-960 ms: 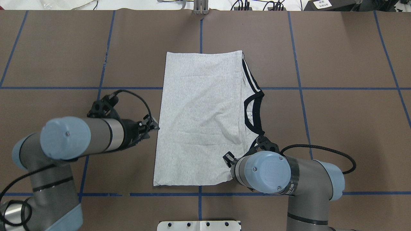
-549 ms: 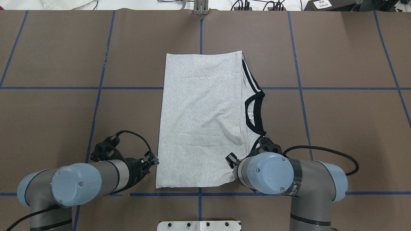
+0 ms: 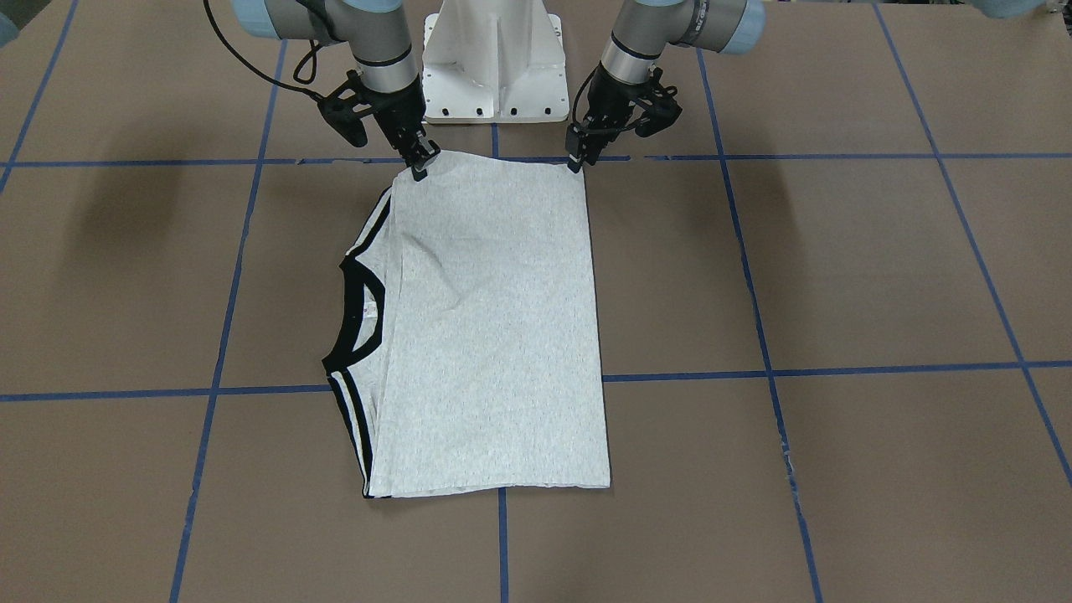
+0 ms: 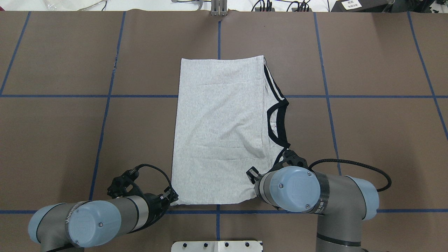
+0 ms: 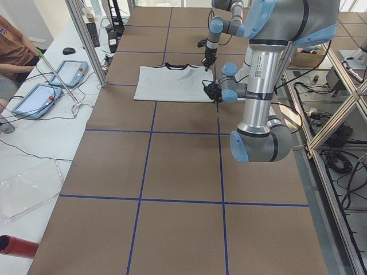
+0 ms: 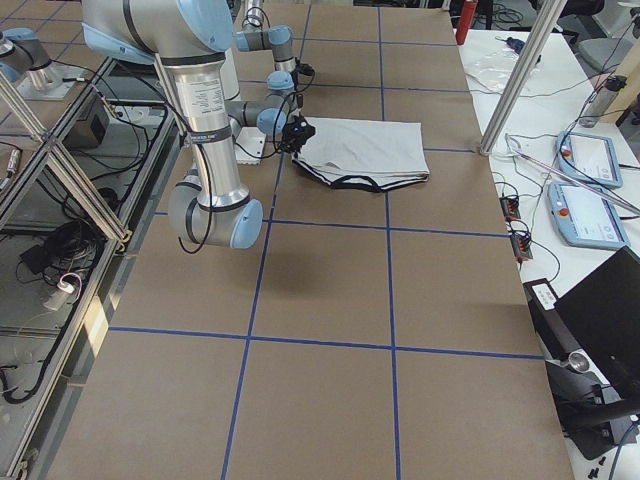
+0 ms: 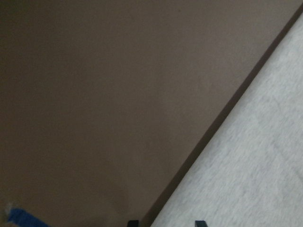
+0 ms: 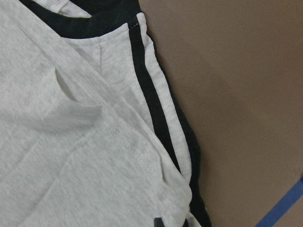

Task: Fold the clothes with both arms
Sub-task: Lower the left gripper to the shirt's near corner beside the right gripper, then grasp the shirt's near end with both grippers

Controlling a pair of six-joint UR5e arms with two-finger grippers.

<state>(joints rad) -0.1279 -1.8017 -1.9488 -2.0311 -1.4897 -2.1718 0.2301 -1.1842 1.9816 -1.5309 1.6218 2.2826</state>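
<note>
The light grey T-shirt [image 4: 220, 129] lies folded into a flat rectangle on the brown table, printed side hidden. Its black collar [image 4: 276, 122] and shoulder stripes [image 4: 273, 84] show along its right edge. My left gripper [image 4: 172, 198] is at the shirt's near left corner, also seen in the front view [image 3: 575, 161]. It is open. In the left wrist view one fingertip [image 7: 200, 222] is over the cloth and the other over the table. My right gripper [image 3: 419, 167] is shut on the shirt's near right corner. In the overhead view my right wrist hides it.
The white pedestal base [image 3: 494, 59] stands just behind the shirt's near edge. Blue tape lines [image 4: 325, 96] cross the brown table. Tablets and cables [image 5: 60, 71] lie beyond the table's far side.
My left arm has moved along the shirt's left edge toward the robot's base, down to the near left corner. My right arm has barely moved.
</note>
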